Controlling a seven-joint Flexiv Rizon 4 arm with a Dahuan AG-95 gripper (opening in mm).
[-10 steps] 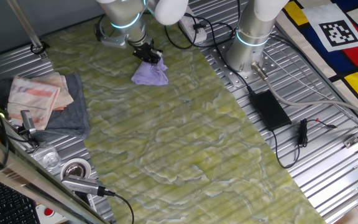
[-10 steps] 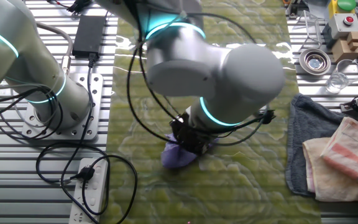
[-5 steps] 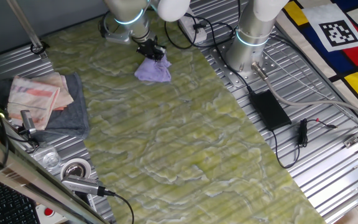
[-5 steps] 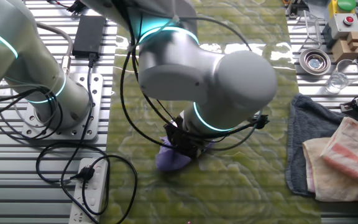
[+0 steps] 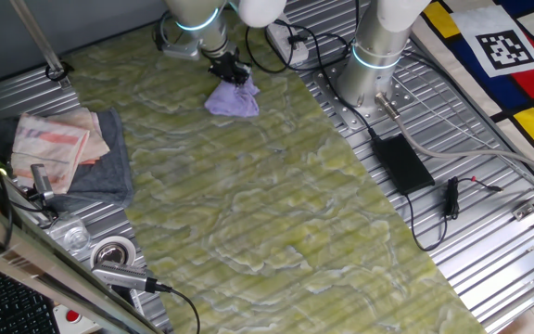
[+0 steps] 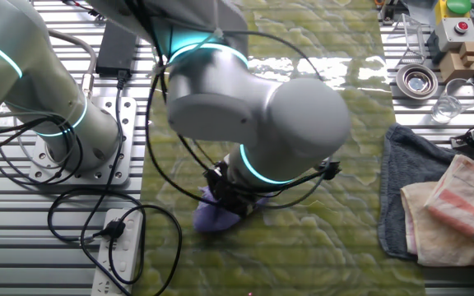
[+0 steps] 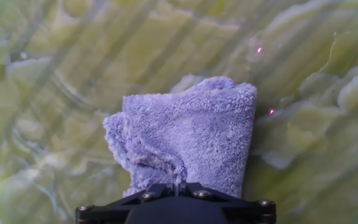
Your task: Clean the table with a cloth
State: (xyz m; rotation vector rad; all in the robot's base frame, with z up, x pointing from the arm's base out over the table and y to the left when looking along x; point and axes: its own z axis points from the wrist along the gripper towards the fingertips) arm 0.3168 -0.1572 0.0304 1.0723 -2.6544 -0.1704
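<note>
A lilac fluffy cloth [image 5: 233, 98] lies pressed on the yellow-green marbled table [image 5: 276, 213] near its far edge. My gripper [image 5: 229, 70] is shut on the cloth's upper fold, and the arm reaches down from above. In the other fixed view the cloth [image 6: 212, 218] peeks out under the big grey wrist, close to the table's left border, and the gripper [image 6: 230, 196] is mostly hidden there. The hand view shows the cloth [image 7: 188, 140] folded and bunched at the black jaws, with the gripper [image 7: 178, 185] pinching a ridge of it.
A folded grey towel with a beige-and-pink cloth [image 5: 58, 144] lies at the table's left side. A cup, a metal bowl and tools [image 5: 109, 255] crowd the near-left corner. A second arm's base [image 5: 369, 70], a power brick [image 5: 401, 162] and cables sit on the ribbed metal to the right.
The gripper has dragged the cloth across the table toward its far edge, a little to the right in the one fixed view and leftward in the other.
</note>
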